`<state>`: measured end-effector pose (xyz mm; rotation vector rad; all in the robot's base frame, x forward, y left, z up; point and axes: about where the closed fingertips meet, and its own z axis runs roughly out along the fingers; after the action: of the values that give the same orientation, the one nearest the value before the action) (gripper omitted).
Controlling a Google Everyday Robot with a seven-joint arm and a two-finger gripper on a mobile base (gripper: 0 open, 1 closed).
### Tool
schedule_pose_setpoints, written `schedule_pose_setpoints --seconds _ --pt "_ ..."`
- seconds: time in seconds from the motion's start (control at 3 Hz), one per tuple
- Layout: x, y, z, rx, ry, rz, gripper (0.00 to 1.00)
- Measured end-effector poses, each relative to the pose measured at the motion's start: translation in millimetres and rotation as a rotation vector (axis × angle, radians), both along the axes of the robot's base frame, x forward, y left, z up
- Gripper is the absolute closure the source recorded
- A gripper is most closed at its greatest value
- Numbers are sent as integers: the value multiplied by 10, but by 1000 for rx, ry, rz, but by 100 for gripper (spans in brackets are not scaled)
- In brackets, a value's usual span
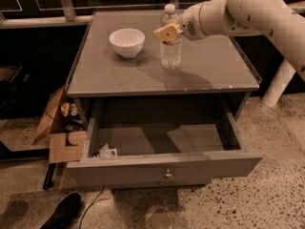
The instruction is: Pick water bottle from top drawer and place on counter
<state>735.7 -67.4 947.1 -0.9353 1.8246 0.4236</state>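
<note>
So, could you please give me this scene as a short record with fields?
water bottle: upright on the counter, right of the white bowl
gripper: at the water bottle's upper part
top drawer: pulled open, small white scrap in its front left corner

Just one view here. Looks down from high up out front, facing the open top drawer (143, 168) head-on. Near enough to fit the whole worktop (114, 75), with a strip of floor (267, 199) below. Claw (167, 32) upper centre, right at the water bottle (170, 54) neck.
</note>
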Motion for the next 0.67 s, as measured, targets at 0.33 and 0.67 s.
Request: schedule_pose_setpoints --seconds 0.33,0.67 --pt "83 -47 -84 25 35 -28 100" --pt "131 -91 -192 55 64 -52 98"
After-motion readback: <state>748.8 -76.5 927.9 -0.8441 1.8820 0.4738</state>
